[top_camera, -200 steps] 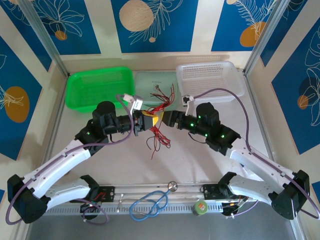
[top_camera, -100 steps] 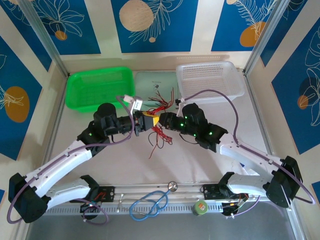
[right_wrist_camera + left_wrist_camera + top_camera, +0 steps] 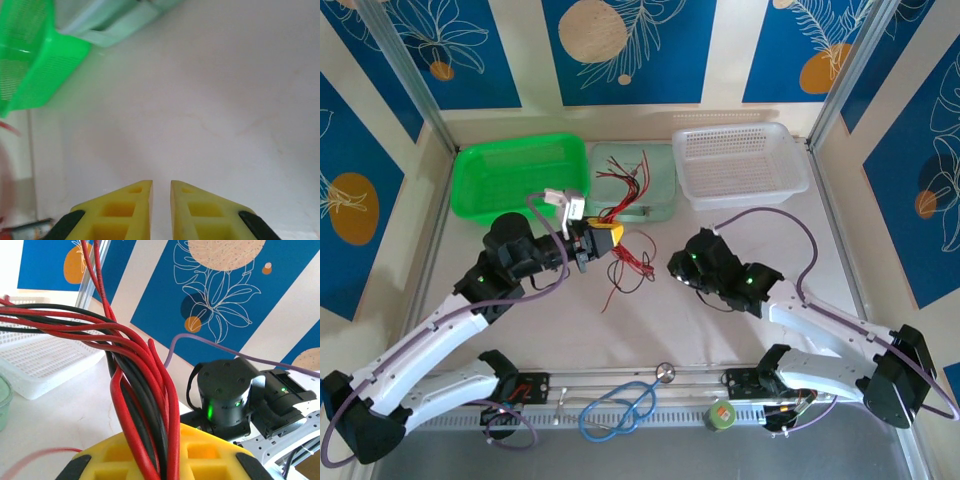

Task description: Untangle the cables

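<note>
While the left gripper (image 3: 603,238) is clamping the cables (image 3: 632,262), the red and black bunch is running up between its yellow fingers (image 3: 210,455) in the left wrist view. Loose ends are trailing onto the table (image 3: 550,320) between the two arms, and more red strands are sticking up in the air above the left gripper. Meanwhile the right gripper (image 3: 161,186) is hanging over bare table with jaws almost together, gripping nothing, sitting near the bunch but apart from it.
</note>
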{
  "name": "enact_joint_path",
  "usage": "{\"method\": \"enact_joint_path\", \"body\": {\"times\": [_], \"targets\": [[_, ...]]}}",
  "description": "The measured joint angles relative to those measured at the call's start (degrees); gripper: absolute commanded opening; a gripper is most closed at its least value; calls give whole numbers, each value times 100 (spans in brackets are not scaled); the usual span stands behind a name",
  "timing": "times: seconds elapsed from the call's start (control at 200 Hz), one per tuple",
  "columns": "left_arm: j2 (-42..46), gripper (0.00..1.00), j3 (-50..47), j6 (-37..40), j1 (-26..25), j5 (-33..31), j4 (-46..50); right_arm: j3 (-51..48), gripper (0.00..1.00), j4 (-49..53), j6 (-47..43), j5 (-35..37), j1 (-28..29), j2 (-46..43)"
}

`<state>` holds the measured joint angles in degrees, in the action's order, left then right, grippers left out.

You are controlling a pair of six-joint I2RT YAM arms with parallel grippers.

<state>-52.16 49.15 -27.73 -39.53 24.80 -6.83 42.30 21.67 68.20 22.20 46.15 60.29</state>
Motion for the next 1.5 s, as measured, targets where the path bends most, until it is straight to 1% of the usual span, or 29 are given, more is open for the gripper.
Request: {"method": "enact_joint_path", "body": {"times": [0.055, 0.11, 0.22, 0.35, 0.445, 0.51, 0.61, 0.69, 0.79, 0.915, 0.985, 1.12, 1.241, 1.356, 1.501], "targets": [[0, 0, 0, 22, 0, -33, 52, -83, 21, 111, 46, 31, 2, -13], [0, 0, 0, 42, 0, -68, 103, -116, 26, 240, 35, 46, 2, -46], [0, 0, 0, 83, 2, -140, 184, -96, 39, 398, -363, 83, 2, -254], [-4, 0, 22, 68, 4, -387, 348, 173, 58, 588, -1617, 68, 7, -848], [-44, 0, 166, -81, 4, -741, 656, 413, 69, 577, -2706, -258, 37, -1412], [-96, 0, 304, -278, 7, -1043, 831, 531, 76, 520, -3348, -564, 105, -1685], [-131, 0, 415, -673, 13, -1445, 955, 605, 80, 354, -4096, -920, 330, -1792], [-151, 0, 501, -1014, 15, -1705, 1045, 605, 82, 153, -4505, -1045, 584, -1574], [-210, 0, 636, -1335, 15, -1921, 1126, 603, 82, -280, -4937, -1003, 927, -1141], [-245, 0, 699, -1602, 15, -2111, 1204, 605, 81, -942, -5302, -636, 1250, -586], [-245, 0, 699, -1714, 15, -2192, 1237, 603, 79, -1370, -5370, -295, 1344, -321], [-245, 0, 699, -1873, 15, -2280, 1248, 577, 75, -2240, -5394, 448, 1364, 87], [-245, 0, 699, -1941, 15, -2304, 1248, 566, 64, -2916, -5414, 944, 1292, 417], [-240, 0, 699, -2000, 15, -2302, 1250, 568, 59, -3305, -5309, 1226, 1137, 761], [-201, 0, 699, -2004, 15, -2302, 1257, 568, 53, -3521, -5169, 1453, 984, 1191]]}}
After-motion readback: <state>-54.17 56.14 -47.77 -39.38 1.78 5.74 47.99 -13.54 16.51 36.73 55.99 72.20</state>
